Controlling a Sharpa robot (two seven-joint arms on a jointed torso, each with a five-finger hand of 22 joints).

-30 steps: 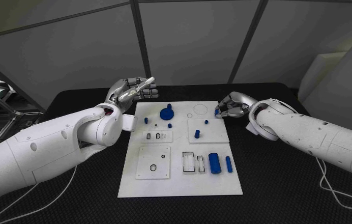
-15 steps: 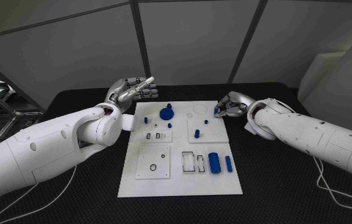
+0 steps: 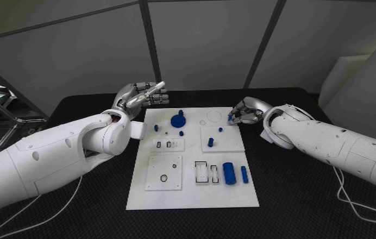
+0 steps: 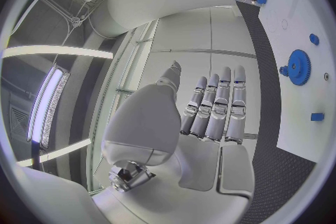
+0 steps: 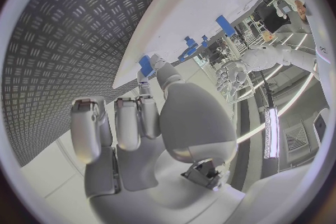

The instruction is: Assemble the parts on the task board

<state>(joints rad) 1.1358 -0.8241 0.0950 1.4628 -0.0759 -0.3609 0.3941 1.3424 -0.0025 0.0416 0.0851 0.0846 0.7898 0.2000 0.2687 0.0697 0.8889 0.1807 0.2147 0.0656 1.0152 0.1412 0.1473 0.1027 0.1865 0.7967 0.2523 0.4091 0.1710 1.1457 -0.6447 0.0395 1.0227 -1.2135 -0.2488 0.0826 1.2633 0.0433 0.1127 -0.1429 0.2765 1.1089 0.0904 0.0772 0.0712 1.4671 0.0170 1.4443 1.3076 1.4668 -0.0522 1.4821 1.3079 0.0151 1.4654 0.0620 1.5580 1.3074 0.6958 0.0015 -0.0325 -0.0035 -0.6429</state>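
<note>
Lying nearest on the task board (image 3: pixel 192 195) are a blue cylinder (image 3: pixel 229 174) and a slim blue bar (image 3: pixel 244 175). Farther back sits the blue gear (image 3: pixel 177 121). At the board's far right edge, the right hand (image 3: pixel 246 112) pinches a small blue part (image 5: pixel 145 65). Beyond the left corner, the left hand (image 3: pixel 141 96) hangs raised above the table, fingers straight and empty.

White task board (image 3: pixel 188 195), scattered blue parts (image 3: pixel 228 174)
</note>
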